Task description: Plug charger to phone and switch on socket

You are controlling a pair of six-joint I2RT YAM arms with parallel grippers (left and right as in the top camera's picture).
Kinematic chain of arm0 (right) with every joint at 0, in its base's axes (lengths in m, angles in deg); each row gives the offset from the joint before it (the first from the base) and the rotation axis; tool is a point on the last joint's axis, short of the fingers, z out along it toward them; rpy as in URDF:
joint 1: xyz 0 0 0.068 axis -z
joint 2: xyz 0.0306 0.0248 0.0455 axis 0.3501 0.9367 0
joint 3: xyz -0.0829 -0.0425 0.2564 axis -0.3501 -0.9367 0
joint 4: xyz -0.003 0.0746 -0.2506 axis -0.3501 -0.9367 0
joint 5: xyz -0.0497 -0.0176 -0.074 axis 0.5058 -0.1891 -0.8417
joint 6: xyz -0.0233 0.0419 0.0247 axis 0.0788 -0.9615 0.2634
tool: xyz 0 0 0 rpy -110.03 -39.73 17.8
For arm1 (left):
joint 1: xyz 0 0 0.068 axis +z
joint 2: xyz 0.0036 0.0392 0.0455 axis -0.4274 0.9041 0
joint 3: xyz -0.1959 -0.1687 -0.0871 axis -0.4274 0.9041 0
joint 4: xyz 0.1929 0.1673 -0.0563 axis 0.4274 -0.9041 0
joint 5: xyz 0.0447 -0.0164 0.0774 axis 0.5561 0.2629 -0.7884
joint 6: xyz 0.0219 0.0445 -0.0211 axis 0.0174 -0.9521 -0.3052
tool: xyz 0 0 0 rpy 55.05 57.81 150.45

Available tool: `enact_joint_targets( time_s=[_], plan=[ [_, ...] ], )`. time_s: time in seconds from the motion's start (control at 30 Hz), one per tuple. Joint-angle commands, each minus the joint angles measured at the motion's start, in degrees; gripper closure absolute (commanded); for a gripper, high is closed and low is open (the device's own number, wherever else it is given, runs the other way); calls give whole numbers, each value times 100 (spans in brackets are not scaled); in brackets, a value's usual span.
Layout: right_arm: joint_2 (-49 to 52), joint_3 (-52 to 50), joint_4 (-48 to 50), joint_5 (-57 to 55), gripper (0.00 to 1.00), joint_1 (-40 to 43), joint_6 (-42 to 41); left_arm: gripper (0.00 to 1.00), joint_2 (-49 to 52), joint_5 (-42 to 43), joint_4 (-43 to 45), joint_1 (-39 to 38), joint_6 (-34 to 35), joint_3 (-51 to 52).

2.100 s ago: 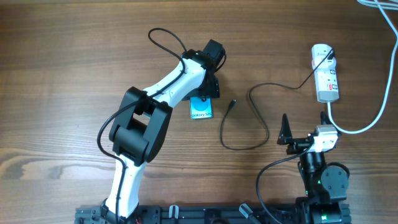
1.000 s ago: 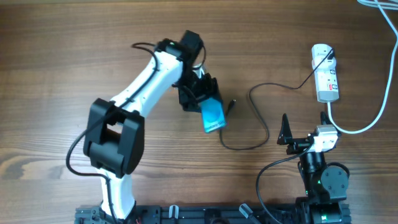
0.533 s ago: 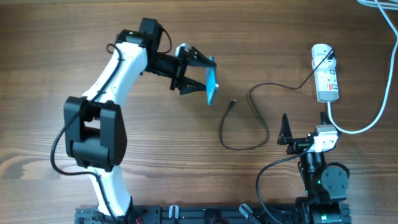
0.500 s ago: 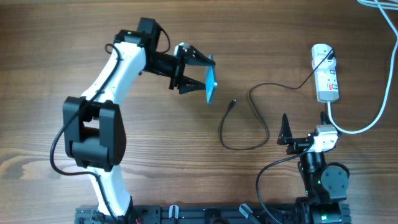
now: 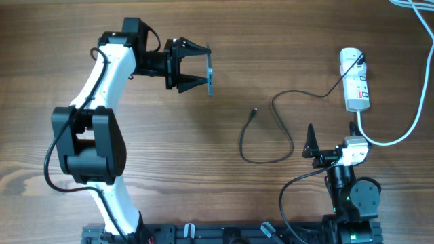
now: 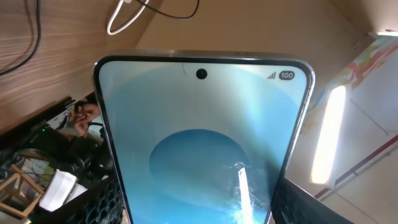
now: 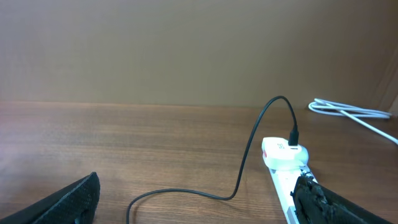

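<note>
Phone [image 6: 200,149] between left jaws

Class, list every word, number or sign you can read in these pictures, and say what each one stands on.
"100": top right of the phone screen, in the left wrist view.
Signal bars sign: just left of that number.
Red marks on the socket: too small to read.
"Galaxy": on the phone, in an earlier overhead view.
</note>
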Motion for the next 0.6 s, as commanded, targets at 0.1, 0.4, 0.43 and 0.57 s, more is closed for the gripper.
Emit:
enact_joint_targets(
  time_s=[0.1, 0.4, 0.43, 0.57],
  plan=[
    [-4, -7, 225, 149, 0, 0, -22, 27, -258, 323, -157, 0, 48, -2],
    [13, 22, 1357, 3471, 0, 2, -4271, 28, -258, 323, -284, -127, 42, -2],
    [13, 120, 1545, 3467, 0, 2, -4177, 28, -258, 323, -284, -157, 42, -2],
    [492, 1200, 723, 3132, 0, 2, -3132, 28, -258, 321, -282, -293, 46, -2]
  ],
)
